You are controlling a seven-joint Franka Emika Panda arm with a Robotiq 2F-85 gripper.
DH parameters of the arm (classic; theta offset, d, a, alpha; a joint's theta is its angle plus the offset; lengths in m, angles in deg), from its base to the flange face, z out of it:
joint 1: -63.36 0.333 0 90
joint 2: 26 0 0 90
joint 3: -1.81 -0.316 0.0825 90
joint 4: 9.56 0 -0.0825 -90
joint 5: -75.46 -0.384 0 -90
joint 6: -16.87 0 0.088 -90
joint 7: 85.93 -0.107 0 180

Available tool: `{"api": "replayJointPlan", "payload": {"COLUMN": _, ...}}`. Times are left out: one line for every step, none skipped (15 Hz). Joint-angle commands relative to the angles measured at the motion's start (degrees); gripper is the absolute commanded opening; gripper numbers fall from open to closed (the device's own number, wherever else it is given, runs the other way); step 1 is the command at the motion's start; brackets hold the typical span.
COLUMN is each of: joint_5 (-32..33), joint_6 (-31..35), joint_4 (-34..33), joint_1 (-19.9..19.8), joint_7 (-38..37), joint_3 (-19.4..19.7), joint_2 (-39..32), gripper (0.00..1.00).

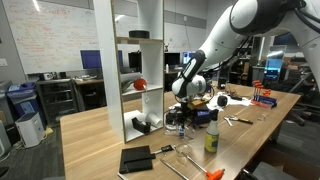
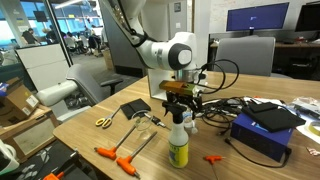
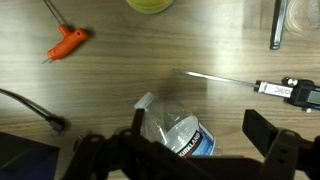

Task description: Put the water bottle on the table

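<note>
A clear water bottle (image 3: 180, 135) with a white cap and a blue Kirkland label sits between my gripper's fingers in the wrist view, cap pointing up-left. It seems to rest on the light-wood table (image 3: 100, 80). My gripper (image 3: 200, 120) is open, and its right finger stands clear of the bottle. In both exterior views the gripper (image 1: 185, 100) (image 2: 180, 98) hangs just above the table (image 1: 95, 130) (image 2: 85, 140), with the bottle (image 2: 188, 120) below it. I cannot tell whether the bottle is upright or on its side.
A yellow-green bottle (image 2: 178, 150) (image 1: 211, 138) stands close by. Orange-handled tools (image 3: 68, 40) (image 2: 112, 155), a thin metal tool (image 3: 215, 78), a black cable (image 3: 30, 105), scissors (image 2: 103, 122), a black notebook (image 1: 136, 157) and a blue box (image 2: 262, 125) lie around. A white shelf (image 1: 140, 70) stands behind.
</note>
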Motion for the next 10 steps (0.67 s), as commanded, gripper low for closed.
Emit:
{"api": "replayJointPlan", "payload": {"joint_5": 1.6, "joint_6": -11.5, "joint_4": -3.0, "joint_1": 1.7, "joint_7": -2.8, "joint_3": 1.2, "joint_2": 6.3, "gripper": 1.00}}
{"api": "replayJointPlan", "payload": {"joint_5": 2.6, "joint_6": -14.4, "joint_4": -3.4, "joint_1": 2.4, "joint_7": -4.2, "joint_3": 1.7, "joint_2": 8.6, "gripper": 1.00}}
{"api": "replayJointPlan", "payload": {"joint_5": 2.9, "joint_6": -17.1, "joint_4": -4.2, "joint_1": 2.6, "joint_7": -4.7, "joint_3": 1.6, "joint_2": 10.3, "gripper": 1.00}}
{"api": "replayJointPlan", "payload": {"joint_5": 3.3, "joint_6": -19.5, "joint_4": -4.1, "joint_1": 2.8, "joint_7": -5.4, "joint_3": 1.5, "joint_2": 12.8, "gripper": 1.00}}
{"api": "replayJointPlan", "payload": {"joint_5": 3.7, "joint_6": -21.7, "joint_4": -4.3, "joint_1": 3.0, "joint_7": -5.7, "joint_3": 1.3, "joint_2": 15.4, "gripper": 1.00}}
{"api": "replayJointPlan", "payload": {"joint_5": 4.0, "joint_6": -23.4, "joint_4": -3.3, "joint_1": 3.2, "joint_7": -5.7, "joint_3": 1.0, "joint_2": 18.4, "gripper": 1.00}}
{"api": "replayJointPlan", "payload": {"joint_5": 4.3, "joint_6": -25.2, "joint_4": -2.6, "joint_1": 3.5, "joint_7": -5.8, "joint_3": 0.7, "joint_2": 21.4, "gripper": 1.00}}
{"api": "replayJointPlan", "payload": {"joint_5": 4.4, "joint_6": -26.8, "joint_4": -1.9, "joint_1": 3.8, "joint_7": -5.4, "joint_3": 0.4, "joint_2": 24.4, "gripper": 1.00}}
{"api": "replayJointPlan", "payload": {"joint_5": 3.8, "joint_6": -28.1, "joint_4": -0.3, "joint_1": 4.0, "joint_7": -4.5, "joint_3": -0.1, "joint_2": 27.6, "gripper": 1.00}}
{"api": "replayJointPlan", "payload": {"joint_5": 3.5, "joint_6": -29.1, "joint_4": 1.2, "joint_1": 4.3, "joint_7": -4.0, "joint_3": -0.4, "joint_2": 30.8, "gripper": 1.00}}
